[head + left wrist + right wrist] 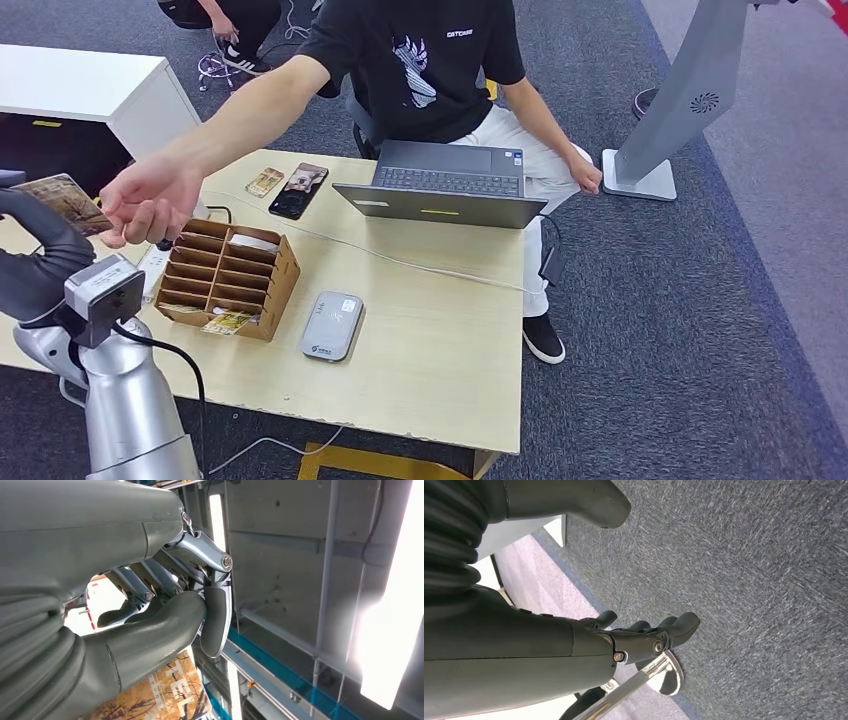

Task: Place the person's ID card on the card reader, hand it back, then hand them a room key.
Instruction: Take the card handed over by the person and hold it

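1. A brown printed card with a tree picture (60, 200) was held pinched by the left hand (35, 235), raised at the far left, well apart from the grey rounded card reader (332, 325) on the pale wooden table (440, 350).
2. The person's outstretched hand (150, 205) was seen just beside the card; contact could not be told.
3. The right hand (644, 635) was hanging over carpet, fingers loosely curled, nothing grasped.
4. Probably the card should be kept steady and released only when it is gripped by the person.
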Available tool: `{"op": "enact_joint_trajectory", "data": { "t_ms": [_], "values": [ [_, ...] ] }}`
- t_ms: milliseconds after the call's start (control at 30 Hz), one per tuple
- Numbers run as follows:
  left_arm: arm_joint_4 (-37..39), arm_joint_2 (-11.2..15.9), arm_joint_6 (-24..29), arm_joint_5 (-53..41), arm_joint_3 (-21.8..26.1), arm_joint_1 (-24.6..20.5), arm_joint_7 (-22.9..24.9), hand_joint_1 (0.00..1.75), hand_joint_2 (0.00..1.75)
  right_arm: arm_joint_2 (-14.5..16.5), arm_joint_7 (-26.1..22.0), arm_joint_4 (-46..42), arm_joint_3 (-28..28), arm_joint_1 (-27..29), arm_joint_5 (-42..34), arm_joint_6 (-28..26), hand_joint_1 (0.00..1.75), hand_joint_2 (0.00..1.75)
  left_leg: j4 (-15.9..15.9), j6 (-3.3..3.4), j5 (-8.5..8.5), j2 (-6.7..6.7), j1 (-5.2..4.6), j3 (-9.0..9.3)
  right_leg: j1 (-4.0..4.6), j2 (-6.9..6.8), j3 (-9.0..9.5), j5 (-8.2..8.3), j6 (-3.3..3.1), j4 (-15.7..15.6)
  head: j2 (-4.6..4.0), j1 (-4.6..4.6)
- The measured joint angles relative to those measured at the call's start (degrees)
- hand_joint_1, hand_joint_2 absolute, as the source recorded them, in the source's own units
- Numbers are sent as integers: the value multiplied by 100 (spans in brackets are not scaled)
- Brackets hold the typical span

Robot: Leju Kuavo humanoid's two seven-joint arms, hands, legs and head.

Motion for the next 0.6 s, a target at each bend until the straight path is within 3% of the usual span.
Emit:
{"op": "enact_joint_trajectory", "data": {
  "t_ms": [600],
  "values": [
    [-210, -12, -4, 25, -19, 61, 0, 175, 175, 0, -3, 0, 0, -1, -3, -4, 0, 175, 0, 0, 0, 0, 0, -1, 0, 0, -1, 0, 0, 0, 0, 0]
  ]
}}
